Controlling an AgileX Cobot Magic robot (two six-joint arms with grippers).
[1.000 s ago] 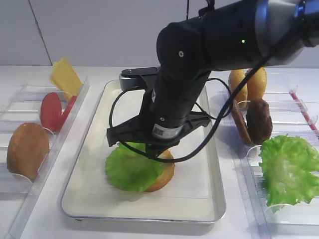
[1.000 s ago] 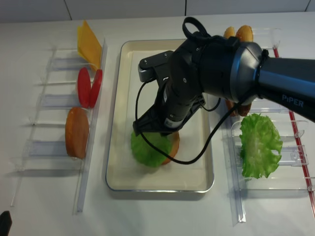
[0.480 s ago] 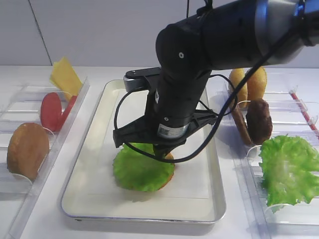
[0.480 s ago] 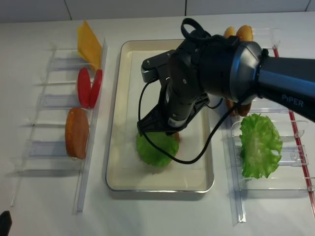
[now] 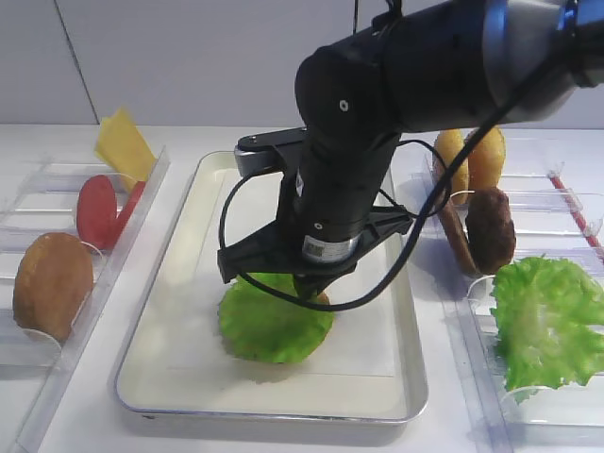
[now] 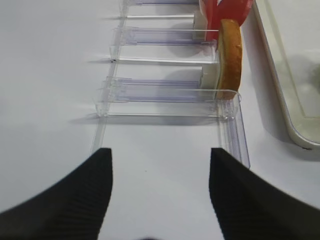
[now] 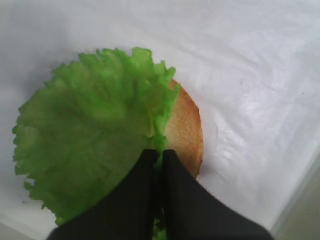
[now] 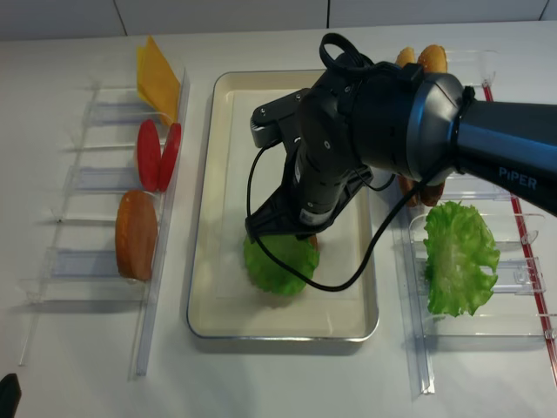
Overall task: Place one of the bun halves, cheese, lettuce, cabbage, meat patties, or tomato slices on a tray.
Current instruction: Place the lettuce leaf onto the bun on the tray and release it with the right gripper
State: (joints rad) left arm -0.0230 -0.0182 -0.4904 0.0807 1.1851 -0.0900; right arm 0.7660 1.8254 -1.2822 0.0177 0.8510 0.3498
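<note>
The ruffled green lettuce (image 5: 272, 327) (image 8: 278, 266) lies on a bun half (image 7: 186, 131) on the white-lined metal tray (image 5: 179, 311) (image 8: 218, 174). It covers most of the bun, leaving only the bun's right edge showing. My right gripper (image 7: 160, 153) points down over them, shut on the lettuce's edge, with green showing between the tips. In the high views the black arm hides those tips. My left gripper (image 6: 160, 156) hangs open over bare table beside a clear bin, holding nothing.
Left bins hold a bun half (image 5: 52, 283), tomato slices (image 5: 99, 209) and cheese (image 5: 123, 146). Right bins hold bun halves (image 5: 472, 156), meat patties (image 5: 491, 226) and the loose cabbage leaf (image 5: 547, 321). The tray's far half shows bare liner.
The right arm has shifted a little to the right, dragging the lettuce with it. The leaf now covers more of the bun than a second ago.
</note>
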